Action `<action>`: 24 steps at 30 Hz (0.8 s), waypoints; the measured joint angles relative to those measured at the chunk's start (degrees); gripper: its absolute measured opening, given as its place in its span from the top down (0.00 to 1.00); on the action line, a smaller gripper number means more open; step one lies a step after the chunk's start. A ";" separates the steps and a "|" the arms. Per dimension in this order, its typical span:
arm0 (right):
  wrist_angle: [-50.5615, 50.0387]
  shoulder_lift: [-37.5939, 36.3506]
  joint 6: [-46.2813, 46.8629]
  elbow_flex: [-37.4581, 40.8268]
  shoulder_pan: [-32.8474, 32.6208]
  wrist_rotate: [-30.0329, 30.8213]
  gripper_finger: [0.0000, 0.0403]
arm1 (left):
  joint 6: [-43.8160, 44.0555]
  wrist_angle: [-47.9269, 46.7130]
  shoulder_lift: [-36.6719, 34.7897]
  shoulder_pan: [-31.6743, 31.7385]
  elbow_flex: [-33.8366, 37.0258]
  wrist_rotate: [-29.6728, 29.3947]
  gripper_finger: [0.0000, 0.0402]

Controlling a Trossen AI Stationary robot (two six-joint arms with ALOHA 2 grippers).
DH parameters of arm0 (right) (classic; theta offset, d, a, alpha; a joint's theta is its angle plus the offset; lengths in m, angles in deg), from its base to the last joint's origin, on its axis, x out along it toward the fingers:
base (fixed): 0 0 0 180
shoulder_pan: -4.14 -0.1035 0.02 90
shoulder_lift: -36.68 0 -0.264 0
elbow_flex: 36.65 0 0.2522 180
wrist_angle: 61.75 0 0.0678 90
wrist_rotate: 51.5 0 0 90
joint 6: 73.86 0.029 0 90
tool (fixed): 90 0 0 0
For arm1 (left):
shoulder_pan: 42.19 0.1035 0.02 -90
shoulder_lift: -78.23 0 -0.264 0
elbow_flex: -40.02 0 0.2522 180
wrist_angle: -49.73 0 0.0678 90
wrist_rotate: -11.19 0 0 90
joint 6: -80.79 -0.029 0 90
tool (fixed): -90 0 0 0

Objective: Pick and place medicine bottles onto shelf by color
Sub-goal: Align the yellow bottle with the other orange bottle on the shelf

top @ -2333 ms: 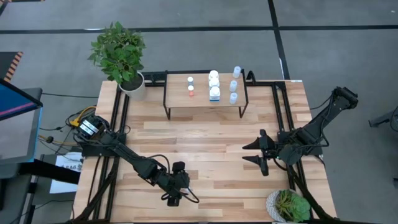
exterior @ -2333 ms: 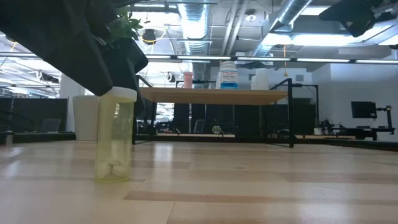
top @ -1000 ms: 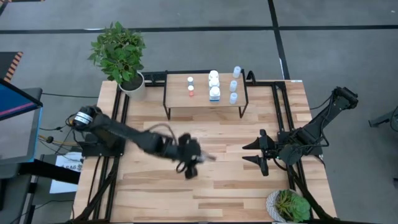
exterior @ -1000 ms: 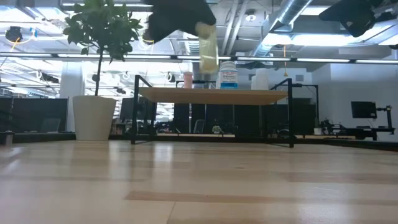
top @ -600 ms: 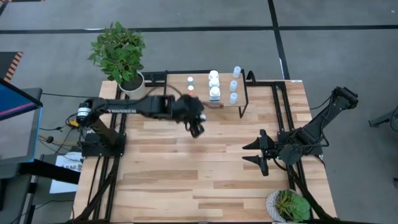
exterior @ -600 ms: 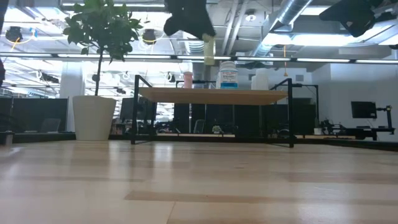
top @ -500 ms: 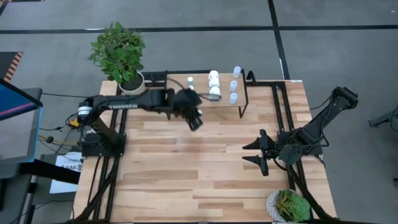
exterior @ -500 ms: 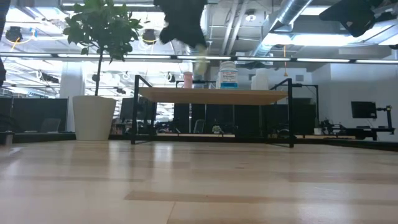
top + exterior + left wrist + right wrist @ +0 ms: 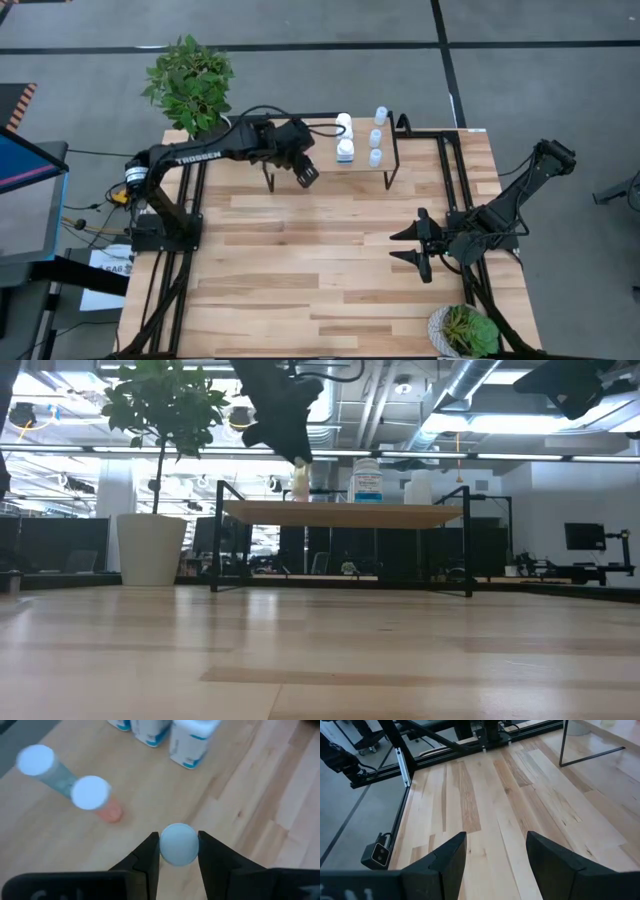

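The left gripper (image 9: 178,851) is clamped on a small yellowish bottle (image 9: 178,843), held over the shelf (image 9: 340,513). Just ahead of it stand two small bottles (image 9: 92,795), one pinkish and one pale teal, with white blue-labelled bottles (image 9: 192,742) farther off. The right gripper (image 9: 495,852) hangs spread and empty over the counter (image 9: 330,260), well apart.

One camera looks straight down on the whole bench (image 9: 330,260); another sits at bench height, facing the shelf (image 9: 340,513), which both share. Wrist cameras look close past each gripper.
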 joint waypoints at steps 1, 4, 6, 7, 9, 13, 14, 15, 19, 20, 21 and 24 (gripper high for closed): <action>0.00 -0.01 0.00 0.00 0.01 0.00 0.44 | -0.43 0.00 0.00 0.32 0.00 -0.04 0.78; 0.00 0.00 0.00 0.00 0.02 0.00 0.44 | -1.58 0.02 0.00 1.42 0.00 -0.06 0.78; 0.00 0.00 0.00 0.00 0.02 0.00 0.44 | -2.33 0.08 0.00 2.05 0.00 -0.04 0.78; 0.00 0.00 0.00 0.00 0.02 0.00 0.44 | -2.74 0.33 0.11 2.34 0.00 -0.05 0.78; 0.00 0.00 0.00 0.00 0.00 0.00 0.44 | -3.20 1.45 0.31 2.66 0.00 -0.04 0.78; 0.00 0.00 0.00 0.00 0.00 0.00 0.44 | -4.19 4.96 0.33 2.99 0.00 1.81 0.78; 0.00 0.00 0.00 0.00 0.02 0.00 0.44 | -4.59 5.26 0.33 2.99 0.00 1.93 0.78; 0.00 0.00 0.00 0.00 0.02 0.00 0.44 | -5.03 5.33 0.34 2.98 0.00 2.01 0.78; 0.00 -0.01 0.00 0.00 0.01 0.00 0.44 | -5.48 3.60 0.60 2.96 0.00 2.03 0.78; 0.00 0.00 0.00 0.00 0.02 0.01 0.44 | -5.64 2.62 0.68 2.95 0.00 2.04 0.78; 0.00 0.00 0.00 0.00 0.02 0.00 0.44 | -5.64 2.01 0.74 2.95 0.00 2.02 0.78; 0.00 0.00 0.01 0.00 0.02 0.00 0.44 | -5.21 1.76 0.83 2.95 0.00 1.83 0.78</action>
